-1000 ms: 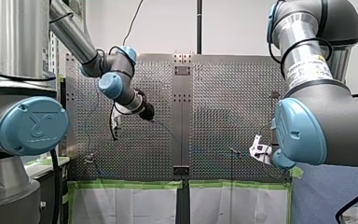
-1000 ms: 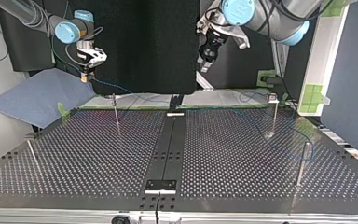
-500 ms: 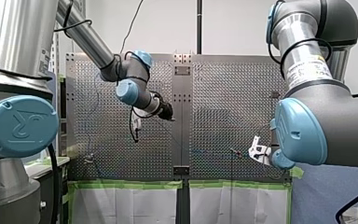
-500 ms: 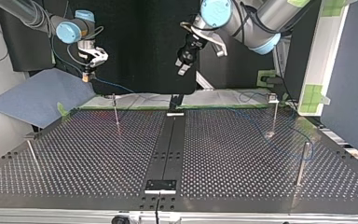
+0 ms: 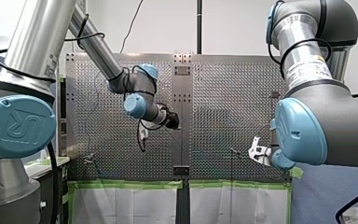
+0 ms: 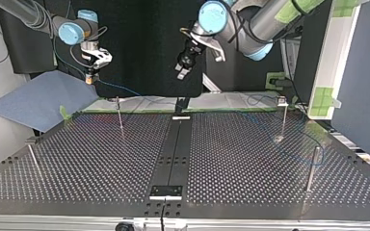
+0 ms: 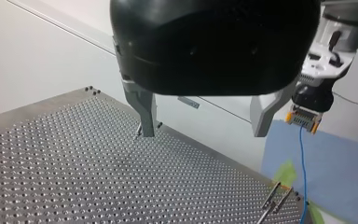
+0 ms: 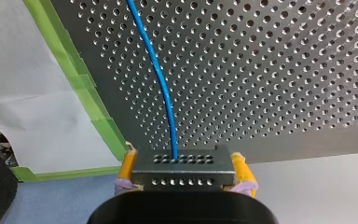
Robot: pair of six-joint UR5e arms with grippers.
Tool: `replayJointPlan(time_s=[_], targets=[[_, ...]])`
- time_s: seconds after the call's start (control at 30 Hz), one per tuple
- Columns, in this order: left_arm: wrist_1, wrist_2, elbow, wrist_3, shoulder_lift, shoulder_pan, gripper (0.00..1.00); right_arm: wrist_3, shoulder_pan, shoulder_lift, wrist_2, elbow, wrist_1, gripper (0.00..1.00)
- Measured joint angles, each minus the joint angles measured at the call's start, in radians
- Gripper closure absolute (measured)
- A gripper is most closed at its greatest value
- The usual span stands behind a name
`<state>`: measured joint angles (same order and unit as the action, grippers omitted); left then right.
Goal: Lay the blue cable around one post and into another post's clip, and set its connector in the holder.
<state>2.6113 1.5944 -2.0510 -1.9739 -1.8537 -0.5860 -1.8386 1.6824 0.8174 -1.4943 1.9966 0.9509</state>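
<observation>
**Right wrist view only:** grey connector (image 8: 182, 168) clamped between the yellow pads (image 8: 127, 164) of my right gripper (image 8: 182, 173). The blue cable (image 8: 161, 79) leaves it over the perforated table (image 8: 284, 70), which is edged with green tape (image 8: 81, 81).

**Left wrist view only:** my left gripper (image 7: 205, 123), fingers spread and empty, high over the table.

**Top view:** the cable loops by a post (image 6: 311, 166) near the table's right edge. Farther off, my right gripper hangs off the far left corner.

Grey multi-hole connector (image 8: 182, 163) clamped in my right gripper (image 8: 182, 176); thin blue cable (image 8: 161, 79) runs from it across table (image 8: 284, 70), near upright posts (image 6: 283, 120).
</observation>
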Motion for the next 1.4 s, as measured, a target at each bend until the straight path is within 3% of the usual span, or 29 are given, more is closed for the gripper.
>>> replayJointPlan(time_s=[0.63, 0.97, 1.4], targets=[[-0.173, 0.014, 0.075, -0.010, -0.173, 0.006, 0.00, 0.004, 0.001, -0.002, 0.000, 0.000, 0.006, 1.00], [-0.262, 0.020, 0.154, 0.056, -0.262, -0.016, 0.00, 0.004, 0.001, -0.002, -0.001, 0.000, 0.009, 1.00], [-0.374, 0.021, 0.163, 0.167, -0.362, -0.033, 0.00, 0.004, 0.002, -0.002, -0.002, 0.000, 0.018, 1.00]])
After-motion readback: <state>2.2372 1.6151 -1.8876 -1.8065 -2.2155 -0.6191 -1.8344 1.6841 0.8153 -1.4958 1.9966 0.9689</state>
